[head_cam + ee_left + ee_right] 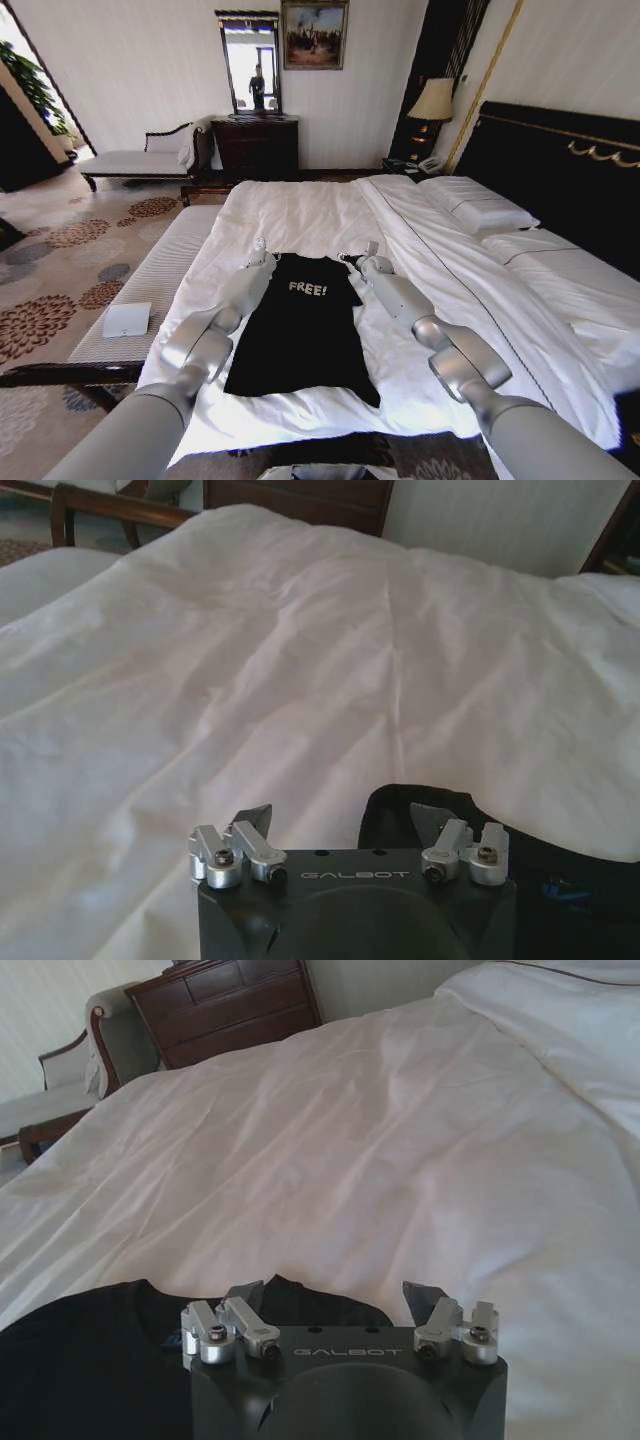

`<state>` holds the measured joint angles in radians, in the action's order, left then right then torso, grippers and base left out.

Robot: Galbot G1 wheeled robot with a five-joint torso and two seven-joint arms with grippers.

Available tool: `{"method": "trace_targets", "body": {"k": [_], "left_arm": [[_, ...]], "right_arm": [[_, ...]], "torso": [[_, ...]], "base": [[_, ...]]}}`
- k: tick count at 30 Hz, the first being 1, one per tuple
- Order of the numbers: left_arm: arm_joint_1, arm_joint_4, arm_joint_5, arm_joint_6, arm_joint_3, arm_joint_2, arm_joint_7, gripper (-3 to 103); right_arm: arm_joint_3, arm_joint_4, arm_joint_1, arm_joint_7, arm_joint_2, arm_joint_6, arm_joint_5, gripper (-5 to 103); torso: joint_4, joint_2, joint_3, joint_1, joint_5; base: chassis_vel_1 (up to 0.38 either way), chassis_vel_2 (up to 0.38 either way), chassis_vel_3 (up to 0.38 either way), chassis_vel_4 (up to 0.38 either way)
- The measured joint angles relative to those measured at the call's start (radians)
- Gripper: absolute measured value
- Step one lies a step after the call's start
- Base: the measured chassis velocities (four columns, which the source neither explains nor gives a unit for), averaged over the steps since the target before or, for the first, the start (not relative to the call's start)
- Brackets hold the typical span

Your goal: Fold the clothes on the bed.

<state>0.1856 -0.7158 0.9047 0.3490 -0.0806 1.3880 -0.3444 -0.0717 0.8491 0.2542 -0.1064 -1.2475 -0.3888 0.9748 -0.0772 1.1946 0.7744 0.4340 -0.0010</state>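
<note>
The clothes, a black T-shirt (300, 335) with white "FREE!" lettering, lie flat as a long narrow shape on the white bed (300, 210), collar toward the far side. My left gripper (260, 247) hovers open at the shirt's far left corner, and my right gripper (368, 250) hovers open at its far right corner. In the left wrist view the left gripper (342, 820) holds nothing, with the black T-shirt (570, 880) edge under one finger and the bed (300, 680) sheet beyond. The right gripper (335, 1295) holds nothing over the black T-shirt (90, 1360) and the bed (380, 1160).
A pale ribbed bench (150, 285) runs along the bed's left side, with a flat white object (127, 320) on it. White pillows (480, 210) and the dark headboard (560, 160) are on the right. A dark dresser (255, 145) and chaise (140, 160) stand by the far wall.
</note>
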Motion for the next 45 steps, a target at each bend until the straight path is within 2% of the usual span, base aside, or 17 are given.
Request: {"method": "trace_targets", "body": {"k": [1, 5, 6, 9, 12, 13, 16, 18, 21, 23, 25, 26, 28, 30, 38, 43, 45], "left_arm": [[0.0, 0.0, 0.0, 0.0, 0.0, 0.0, 0.0, 80], [0.167, -0.319, 0.067, 0.001, -0.017, -0.201, -0.042, 98], [0.167, -0.319, 0.067, 0.001, -0.017, -0.201, -0.042, 98], [0.333, -0.529, 0.083, -0.007, 0.019, -0.322, -0.038, 100], [0.431, -0.687, 0.097, -0.017, 0.057, -0.391, -0.03, 100], [0.431, -0.687, 0.097, -0.017, 0.057, -0.391, -0.03, 100], [0.543, -0.814, 0.113, -0.021, 0.132, -0.459, -0.028, 100], [0.563, -0.831, 0.115, -0.023, 0.144, -0.471, -0.026, 100], [0.687, -0.909, 0.11, -0.035, 0.211, -0.524, -0.009, 100], [0.714, -0.926, 0.108, -0.037, 0.226, -0.529, -0.005, 100], [0.77, -0.962, 0.104, -0.04, 0.25, -0.525, 0.007, 100], [0.77, -0.962, 0.104, -0.04, 0.25, -0.525, 0.007, 100], [0.818, -0.996, 0.098, -0.043, 0.272, -0.514, 0.016, 100], [0.877, -1.037, 0.088, -0.046, 0.31, -0.5, 0.021, 100], [1.048, -1.147, 0.074, -0.053, 0.435, -0.469, 0.03, 100], [1.272, -1.245, 0.077, -0.061, 0.574, -0.461, 0.072, 100], [1.289, -1.251, 0.078, -0.062, 0.586, -0.458, 0.075, 100]], "right_arm": [[0.0, 0.0, 0.0, 0.0, 0.0, 0.0, 0.0, 75], [0.075, 0.229, 0.165, -0.025, 0.158, -0.017, 0.069, 95], [0.075, 0.229, 0.165, -0.025, 0.158, -0.017, 0.069, 95], [0.153, 0.412, 0.296, -0.032, 0.26, -0.023, 0.115, 100], [0.242, 0.57, 0.409, -0.054, 0.3, -0.035, 0.168, 100], [0.242, 0.57, 0.409, -0.054, 0.3, -0.035, 0.168, 100], [0.332, 0.725, 0.547, -0.079, 0.322, -0.042, 0.189, 100], [0.347, 0.747, 0.569, -0.083, 0.324, -0.043, 0.191, 100], [0.442, 0.868, 0.709, -0.086, 0.336, -0.048, 0.191, 100], [0.465, 0.892, 0.74, -0.084, 0.337, -0.049, 0.188, 100], [0.566, 0.978, 0.869, -0.076, 0.334, -0.051, 0.174, 100], [0.566, 0.978, 0.869, -0.076, 0.334, -0.051, 0.174, 100], [0.618, 1.026, 0.971, -0.067, 0.321, -0.051, 0.148, 100], [0.652, 1.07, 1.061, -0.056, 0.299, -0.047, 0.115, 100], [0.715, 1.188, 1.241, -0.023, 0.226, -0.03, 0.044, 100], [0.76, 1.28, 1.406, 0.025, 0.156, -0.01, -0.006, 100], [0.762, 1.286, 1.423, 0.032, 0.146, -0.008, -0.013, 100]], "torso": [[0.0, 0.0, 0.0, 0.0, 0.0], [0.0006, 0.0, 0.0, 0.0, 0.0007], [0.0006, 0.0, 0.0, 0.0, 0.0007], [0.0001, 0.0, 0.0, 0.0, -0.0001], [0.0003, 0.0, 0.0, -0.001, 0.0002], [0.0003, 0.0, 0.0, -0.001, 0.0002], [0.0002, 0.0, 0.0, 0.0, 0.0001], [0.0003, 0.0, 0.0, 0.0, 0.0002], [0.0008, 0.0, 0.0, 0.0, 0.0003], [0.001, 0.0, 0.0, 0.0, 0.0003], [0.0009, 0.0, 0.0, 0.0, -0.0001], [0.0009, 0.0, 0.0, 0.0, -0.0001], [-0.0004, 0.0, 0.0, 0.0, 0.0], [-0.0003, 0.0, 0.0, 0.0, 0.0004], [0.0002, 0.0, 0.0, 0.0, 0.0], [0.0009, 0.0, 0.0, 0.0, 0.0001], [0.0007, 0.0, 0.0, 0.0, 0.0001]], "base": [[0.0, 0.0, 0.0, 0.0], [0.0, 0.0, 0.0, 0.0], [0.0, 0.0, 0.0, 0.0], [0.0, 0.0, 0.0, 0.0], [0.0, 0.0, 0.0, 0.0], [0.0, 0.0, 0.0, 0.0], [0.0, 0.0, 0.0, 0.0], [0.0, 0.0, 0.0, 0.0], [0.0, 0.0, 0.0, 0.0], [0.0, 0.0, 0.0, 0.0], [0.0, 0.0, 0.0, 0.0], [0.0, 0.0, 0.0, 0.0], [0.0, 0.0, 0.0, 0.0], [0.0, 0.0, 0.0, 0.0], [0.0, 0.0, 0.0, 0.0], [0.0, 0.0, 0.0, 0.0], [0.0, 0.0, 0.0, 0.0]]}}
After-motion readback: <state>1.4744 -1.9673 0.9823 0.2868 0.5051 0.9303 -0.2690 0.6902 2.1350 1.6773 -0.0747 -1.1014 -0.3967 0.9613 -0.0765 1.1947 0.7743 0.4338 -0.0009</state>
